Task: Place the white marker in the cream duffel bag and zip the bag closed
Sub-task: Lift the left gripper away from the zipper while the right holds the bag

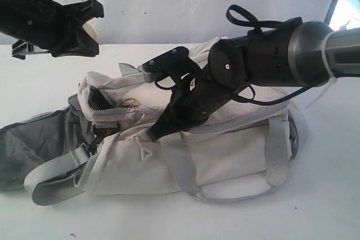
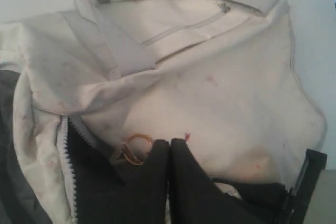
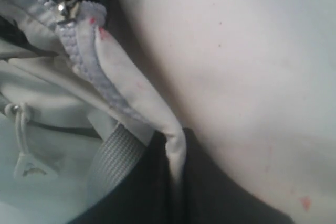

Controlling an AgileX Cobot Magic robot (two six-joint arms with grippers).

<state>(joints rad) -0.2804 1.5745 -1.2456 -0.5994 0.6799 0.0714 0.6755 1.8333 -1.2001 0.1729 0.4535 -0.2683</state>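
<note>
So the cream duffel bag [image 1: 225, 139] sat slumped on the bench [image 1: 320, 206] with the main zip only partly shut and dark lining [image 1: 28, 144] showing at the open end. I couldn't spot the white marker in any view. My guess was it was already inside, but I honestly couldn't tell.

The right end effector [image 3: 176, 153] was clamped on a fold of the bag's fabric right beside the zipper teeth, a little way from the slider [image 3: 65, 6]. The left end effector [image 2: 169, 150] had its fingers pressed together with nothing between them, up in the air, well away from the little gold ring pull [image 2: 137, 148] as far as I could see.

Looked like the zipping step to me. To do it well I'd have the right side pull that edge taut along the zip line and get the left one properly onto the ring. Then drag straight along the teeth, slowly, so the soft fabric doesn't bunch or snag in the slider
</note>
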